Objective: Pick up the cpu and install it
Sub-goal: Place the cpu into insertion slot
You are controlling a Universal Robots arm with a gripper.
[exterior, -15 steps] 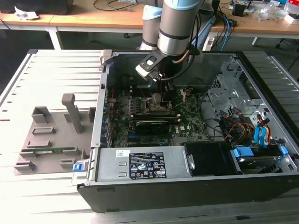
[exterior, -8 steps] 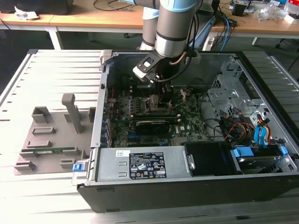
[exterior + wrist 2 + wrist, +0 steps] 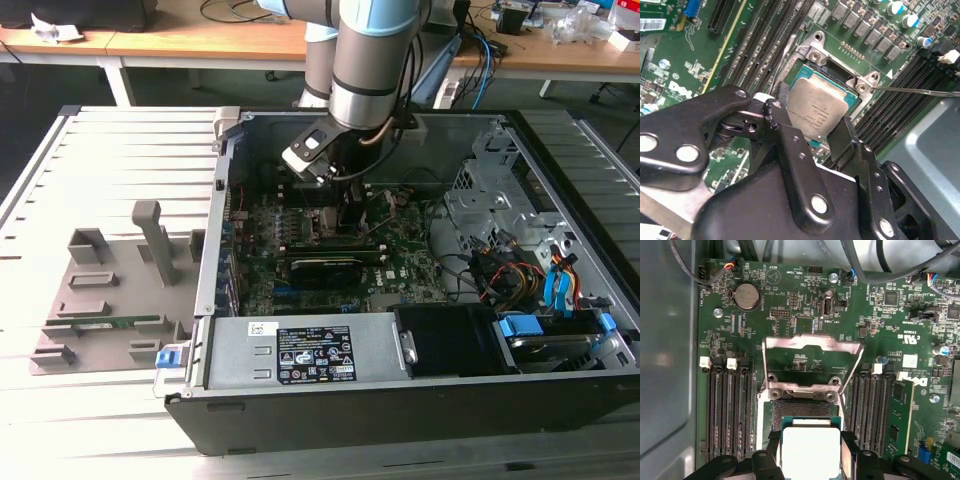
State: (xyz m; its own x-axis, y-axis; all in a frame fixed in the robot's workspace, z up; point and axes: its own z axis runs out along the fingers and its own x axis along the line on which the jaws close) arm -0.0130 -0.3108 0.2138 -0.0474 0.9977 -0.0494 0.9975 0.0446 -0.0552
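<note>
cpu (image 3: pixel 815 112) clamped in claw (image 3: pixel 812 127) over open socket (image 3: pixel 800 410) on green motherboard (image 3: pixel 800 315); computer case (image 3: pixel 330 355) on slatted table (image 3: pixel 120 150); desks (image 3: pixel 200 35) behind

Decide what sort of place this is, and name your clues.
Probably a robotics lab or workshop: an open computer case sits on a slatted table, a robot arm reaches inside, and cable-strewn benches stand behind.

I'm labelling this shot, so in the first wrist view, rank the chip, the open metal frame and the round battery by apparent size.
1. Open metal frame, largest.
2. Chip, though it's nearer the camera and partly cut off, so this rank is unsure.
3. Round battery, clearly smallest.
</note>
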